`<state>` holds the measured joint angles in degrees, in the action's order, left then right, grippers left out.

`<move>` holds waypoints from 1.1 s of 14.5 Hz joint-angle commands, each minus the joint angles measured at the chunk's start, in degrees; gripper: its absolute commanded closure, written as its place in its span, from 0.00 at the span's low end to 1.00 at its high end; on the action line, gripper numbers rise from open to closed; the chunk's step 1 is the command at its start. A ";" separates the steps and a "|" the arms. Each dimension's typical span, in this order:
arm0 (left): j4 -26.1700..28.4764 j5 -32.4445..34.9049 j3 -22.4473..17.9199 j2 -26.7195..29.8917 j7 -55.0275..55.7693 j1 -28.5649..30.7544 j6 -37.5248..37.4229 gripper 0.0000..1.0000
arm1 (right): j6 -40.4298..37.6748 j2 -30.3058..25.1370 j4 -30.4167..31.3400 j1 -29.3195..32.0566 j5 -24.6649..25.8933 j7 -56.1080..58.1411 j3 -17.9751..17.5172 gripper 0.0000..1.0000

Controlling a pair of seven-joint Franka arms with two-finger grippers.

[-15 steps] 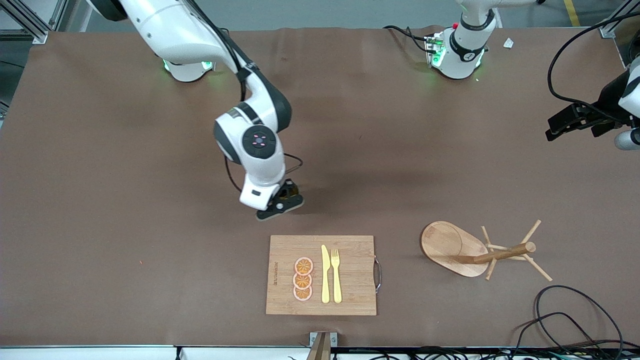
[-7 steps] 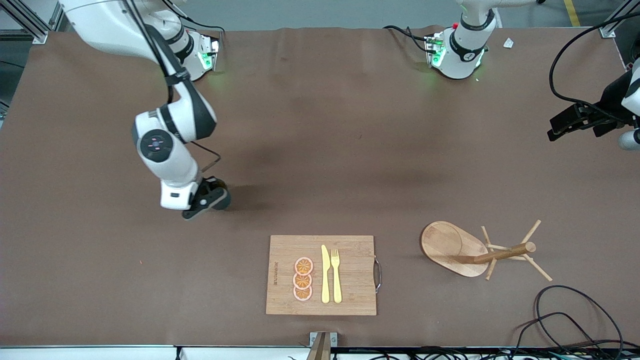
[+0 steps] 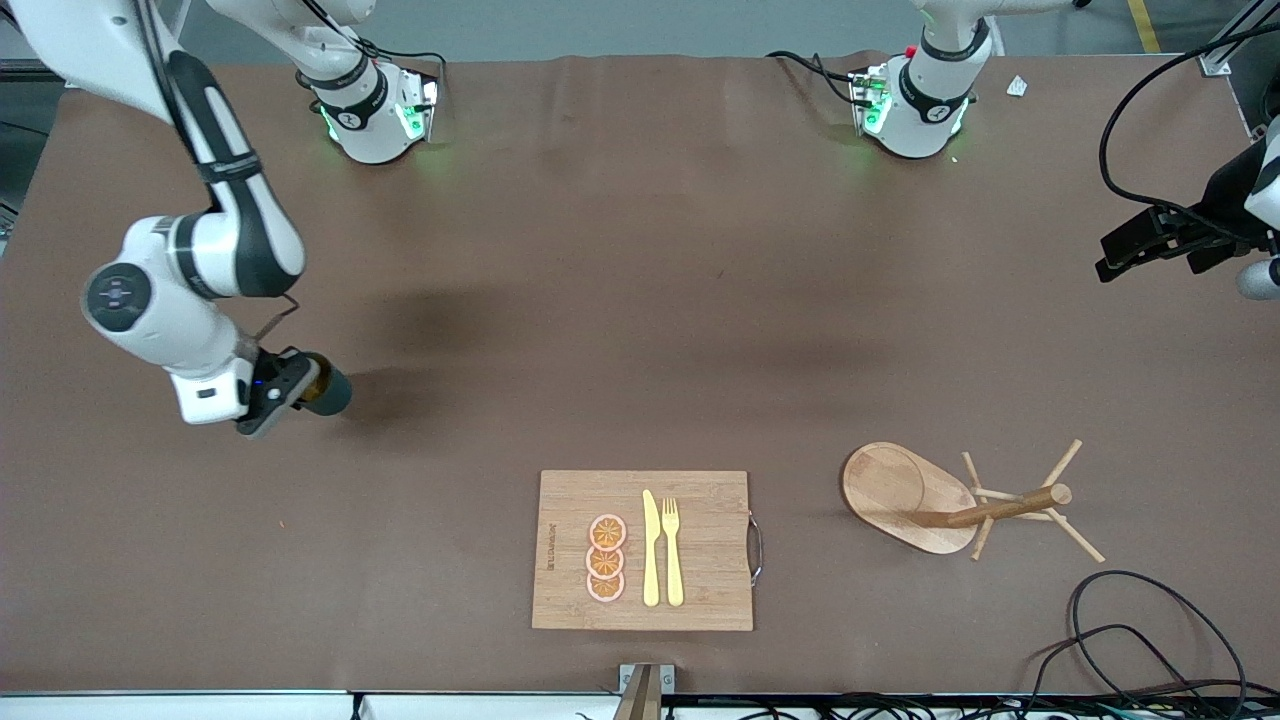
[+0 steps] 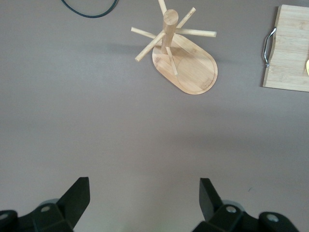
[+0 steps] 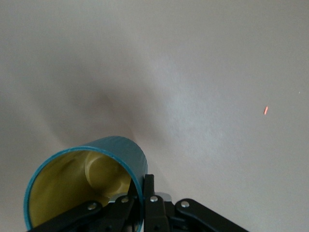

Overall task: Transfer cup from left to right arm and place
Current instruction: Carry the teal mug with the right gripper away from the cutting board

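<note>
The cup [image 3: 328, 389] is dark teal outside and yellowish tan inside [image 5: 79, 186]. It hangs upright above the bare table, toward the right arm's end. My right gripper [image 3: 285, 388] is shut on the cup's wall, one finger inside the rim and one outside [image 5: 143, 182]. My left gripper [image 3: 1128, 250] waits in the air at the left arm's end of the table. Its fingers [image 4: 78, 195] stand wide apart with nothing between them, around [image 4: 143, 194].
A wooden cutting board [image 3: 700, 530] near the front edge carries three orange slices [image 3: 606, 558], a yellow knife [image 3: 651, 548] and a fork [image 3: 672, 550]. A wooden peg rack [image 3: 940, 500] stands toward the left arm's end. Black cables [image 3: 1130, 630] lie at the near corner.
My right arm has swung with the cup from over the middle of the table, by the cutting board, out toward the right arm's end. The left arm has barely moved.
</note>
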<state>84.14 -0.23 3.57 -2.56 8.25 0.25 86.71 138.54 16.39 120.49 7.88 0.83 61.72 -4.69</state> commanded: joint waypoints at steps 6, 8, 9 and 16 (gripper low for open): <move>-0.29 0.67 0.29 0.27 -0.34 0.28 -0.40 0.00 | 2.96 1.80 1.51 2.67 -1.71 13.32 -1.02 1.00; -0.20 0.59 0.29 0.27 -0.33 0.37 -0.40 0.00 | 3.14 3.20 0.02 3.02 -1.71 16.14 -1.02 1.00; -0.20 0.59 0.29 0.27 -0.42 0.37 -0.40 0.00 | 3.14 3.91 -0.60 3.37 -1.71 17.11 -1.02 1.00; -0.29 0.59 0.21 0.27 -0.51 0.45 -0.40 0.00 | 2.61 4.97 -2.18 8.02 -1.71 25.54 -1.11 1.00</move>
<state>84.14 -0.23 3.57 -2.56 8.25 0.25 86.70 141.69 21.29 118.93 13.77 -0.03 83.42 -4.98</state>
